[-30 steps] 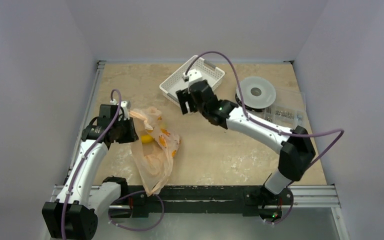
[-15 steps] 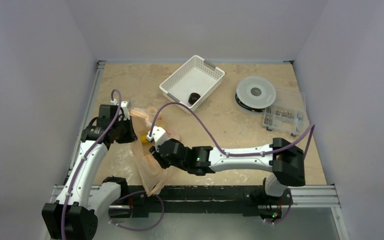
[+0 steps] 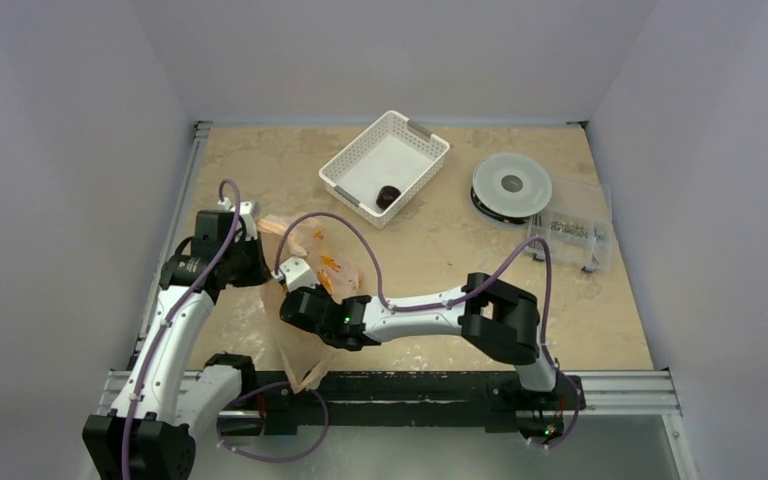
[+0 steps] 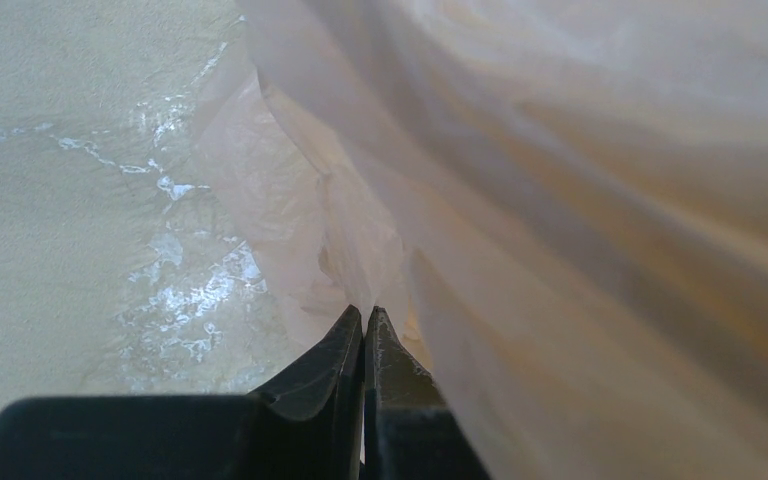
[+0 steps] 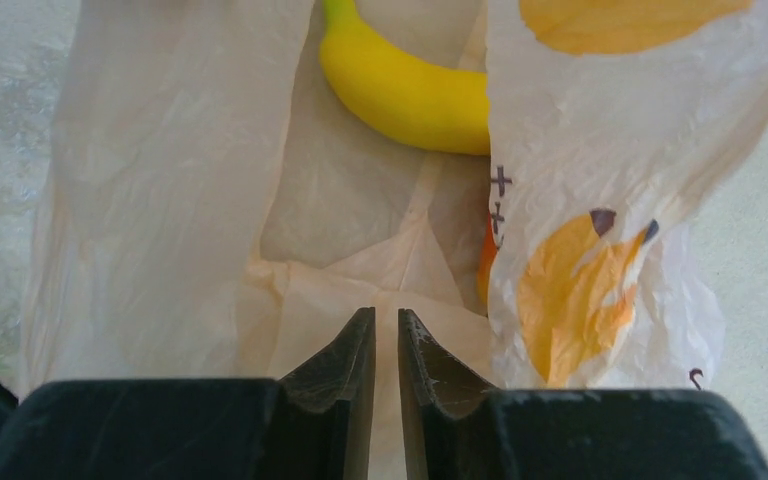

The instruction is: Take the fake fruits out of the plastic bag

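Note:
The plastic bag lies crumpled at the left of the table, pale orange with yellow-orange prints. My left gripper is shut on its upper edge; in the left wrist view the fingertips pinch thin film of the bag. My right gripper hovers over the bag's mouth, its jaws almost together with a narrow slit and nothing seen between them. Inside the bag lie a yellow banana and a red-orange piece, mostly hidden by film. A dark brown fruit sits in the white basket.
A grey spool and a clear box of small parts stand at the right rear. The black rail with both arm bases runs along the near edge. The bag's tail reaches that rail.
My right arm swung from the basket down to the bag, its jaws closing on the way. The dark fruit stayed in the basket. My left gripper closed fully on the bag's edge.

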